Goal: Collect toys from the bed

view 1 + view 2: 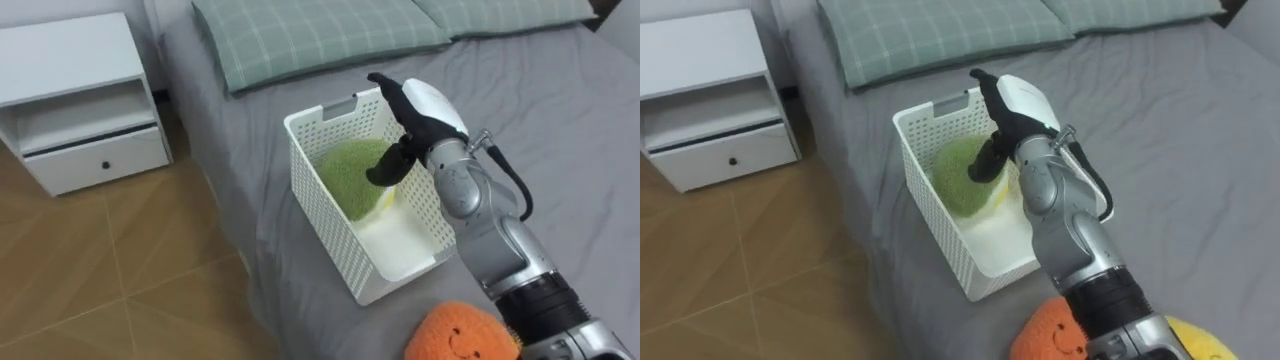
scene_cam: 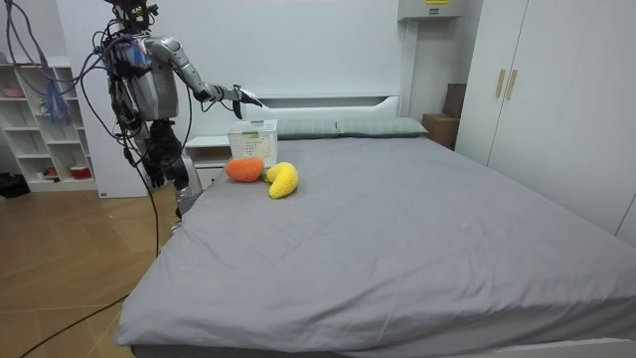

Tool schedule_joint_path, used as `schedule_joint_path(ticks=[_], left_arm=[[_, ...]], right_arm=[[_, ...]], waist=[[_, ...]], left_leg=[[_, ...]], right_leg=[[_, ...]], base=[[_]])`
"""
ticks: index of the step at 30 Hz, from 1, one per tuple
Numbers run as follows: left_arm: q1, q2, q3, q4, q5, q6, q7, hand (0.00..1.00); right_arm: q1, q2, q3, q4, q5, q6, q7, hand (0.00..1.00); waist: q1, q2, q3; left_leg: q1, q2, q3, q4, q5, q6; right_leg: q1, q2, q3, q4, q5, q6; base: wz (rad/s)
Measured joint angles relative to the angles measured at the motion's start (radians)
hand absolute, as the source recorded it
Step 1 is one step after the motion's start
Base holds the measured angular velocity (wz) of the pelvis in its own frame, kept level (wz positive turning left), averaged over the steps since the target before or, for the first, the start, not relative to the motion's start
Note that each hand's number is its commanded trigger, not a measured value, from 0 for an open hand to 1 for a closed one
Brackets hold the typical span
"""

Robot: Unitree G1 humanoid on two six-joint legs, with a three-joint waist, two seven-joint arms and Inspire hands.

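Note:
A white slatted basket [image 1: 300, 135] stands on the grey bed [image 1: 560, 130] near its edge. Inside it lies a round green plush toy [image 1: 350, 178], with something yellow just showing beside it. My right hand [image 1: 418, 108] hovers over the basket's far right rim, open, fingers relaxed and holding nothing. An orange plush toy [image 1: 462, 333] with a smiling face lies on the bed below the basket, close to my forearm. A yellow plush toy [image 1: 1198, 342] lies next to it. In the room view I stand at the bedside by the basket [image 2: 253, 141], right arm stretched out over it.
A white nightstand [image 1: 75, 95] with a drawer stands on the wooden floor to the left of the bed. Two green checked pillows [image 1: 310, 35] lie at the head of the bed behind the basket. The grey cover spreads wide to the right.

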Motion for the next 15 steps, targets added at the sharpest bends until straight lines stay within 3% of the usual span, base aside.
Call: schedule_joint_path(ticks=[2,11,15], left_arm=[[0.000,-0.006,0.000,0.001,0.000,0.000,0.000,0.00],[0.009,-0.015,0.001,0.005,-0.001,0.000,-0.003,0.00],[0.022,-0.013,-0.002,0.003,0.000,-0.002,-0.002,0.00]], right_arm=[[0.000,-0.009,0.000,0.000,0.007,-0.006,0.011,0.00],[0.000,-0.057,-0.011,-0.001,0.025,-0.008,0.018,0.00],[0.001,-0.060,-0.025,-0.002,0.030,-0.013,0.018,0.00]], waist=[[-0.006,0.002,-0.0009],[-0.041,0.003,-0.0013],[-0.062,0.001,-0.0042]], left_leg=[[0.004,0.012,0.035,-0.010,-0.002,0.004],[0.030,0.033,0.113,-0.021,-0.018,0.020],[0.039,0.048,0.156,-0.021,-0.026,0.025]], right_leg=[[-0.006,0.000,0.019,0.002,0.002,-0.002],[-0.012,-0.001,0.085,0.016,0.003,-0.002],[-0.022,0.002,0.115,0.020,0.008,-0.005]], base=[[-0.34],[-0.27],[-0.36]])
